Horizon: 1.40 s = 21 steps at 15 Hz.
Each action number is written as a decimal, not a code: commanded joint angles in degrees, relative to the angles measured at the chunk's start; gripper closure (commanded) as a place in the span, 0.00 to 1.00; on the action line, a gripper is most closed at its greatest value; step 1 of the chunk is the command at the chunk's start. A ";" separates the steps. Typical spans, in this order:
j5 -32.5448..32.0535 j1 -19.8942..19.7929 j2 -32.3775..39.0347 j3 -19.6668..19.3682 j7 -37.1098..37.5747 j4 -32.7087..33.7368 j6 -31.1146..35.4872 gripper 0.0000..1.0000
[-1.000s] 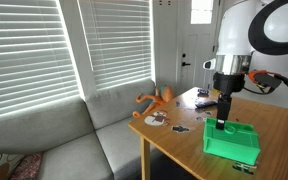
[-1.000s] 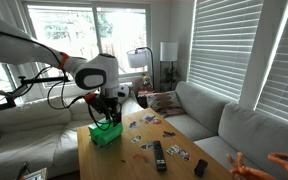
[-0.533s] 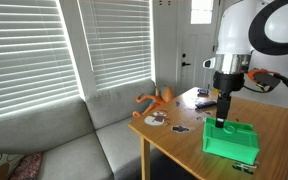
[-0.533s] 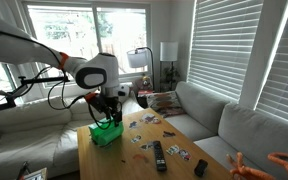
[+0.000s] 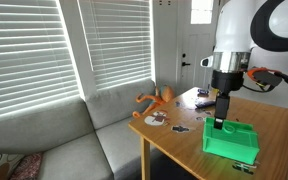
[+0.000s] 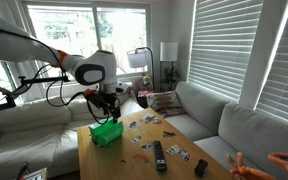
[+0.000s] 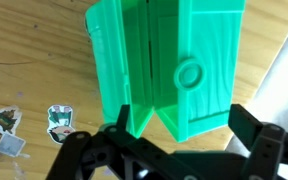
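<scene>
While the arm hangs over the wooden surface, the tool is right down at the green box, which sits near one end of the surface in both exterior views. From the wrist cam, the tool has its jaws spread wide apart, with the near end of the box poking in between them. Can't really tell if either finger is actually touching the plastic, but it's not clamped on anything. The box has ridged sides and a little round boss on one face.

Other stuff around: a bunch of small picture cards lie flat on the wood just beside the box, and more cards are scattered toward the middle. A black remote lies further along, well apart from the box. An orange toy sits at the far edge by the window blinds. A grey sofa runs along next to the surface, and a floor lamp stands behind the arm in an exterior view.
</scene>
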 commanded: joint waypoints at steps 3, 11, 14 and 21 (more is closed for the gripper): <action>-0.56 1.60 1.88 2.47 5.41 2.78 -2.87 0.00; -0.75 1.65 4.61 3.05 6.12 2.65 -2.51 0.00; -1.44 1.48 4.51 3.05 6.59 2.52 -2.12 0.22; -2.75 1.33 4.32 3.06 7.07 2.60 -1.86 0.59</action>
